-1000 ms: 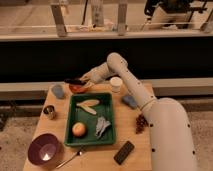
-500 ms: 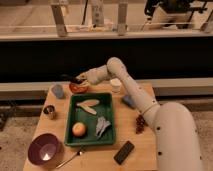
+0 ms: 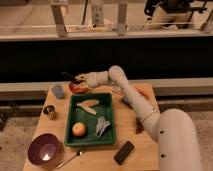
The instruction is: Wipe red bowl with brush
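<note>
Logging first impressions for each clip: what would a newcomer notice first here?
The big white arm stretches from the front right across the table, its gripper holding the dark brush over the red bowl at the far left. Next come the green tray in the middle and the purple bowl at the front left corner.

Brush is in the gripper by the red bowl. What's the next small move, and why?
Probably lower the gripper a little and tip the brush down into the red bowl. The gripper sits just above the bowl's far rim, and the brush juts upward away from it, seemingly clear of the bowl's inside, so no wiping contact shows yet.
</note>
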Robot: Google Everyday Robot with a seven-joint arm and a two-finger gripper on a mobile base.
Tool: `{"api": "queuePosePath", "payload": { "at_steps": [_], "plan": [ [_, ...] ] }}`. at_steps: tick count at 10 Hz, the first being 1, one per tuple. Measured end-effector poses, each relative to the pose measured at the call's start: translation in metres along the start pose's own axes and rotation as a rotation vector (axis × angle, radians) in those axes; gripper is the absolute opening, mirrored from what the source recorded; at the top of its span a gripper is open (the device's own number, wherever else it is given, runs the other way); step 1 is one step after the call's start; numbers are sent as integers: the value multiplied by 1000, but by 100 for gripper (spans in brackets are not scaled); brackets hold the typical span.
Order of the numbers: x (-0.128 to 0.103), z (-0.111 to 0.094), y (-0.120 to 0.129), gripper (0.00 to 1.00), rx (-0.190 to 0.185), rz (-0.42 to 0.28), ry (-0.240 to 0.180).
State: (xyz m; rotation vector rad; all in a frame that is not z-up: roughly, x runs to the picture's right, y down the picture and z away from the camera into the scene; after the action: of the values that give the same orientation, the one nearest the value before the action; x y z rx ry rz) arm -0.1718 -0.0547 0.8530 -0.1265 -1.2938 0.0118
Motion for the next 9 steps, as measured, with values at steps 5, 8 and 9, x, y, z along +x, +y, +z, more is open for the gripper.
{"api": "queuePosePath", "payload": {
  "at_steps": [5, 8, 9],
  "plan": [
    [-7, 12, -8, 0, -14, 27, -62],
    [-6, 17, -9, 0, -59, 26, -12],
    [-4, 20, -8, 0, -75, 31, -2]
  ]
}}
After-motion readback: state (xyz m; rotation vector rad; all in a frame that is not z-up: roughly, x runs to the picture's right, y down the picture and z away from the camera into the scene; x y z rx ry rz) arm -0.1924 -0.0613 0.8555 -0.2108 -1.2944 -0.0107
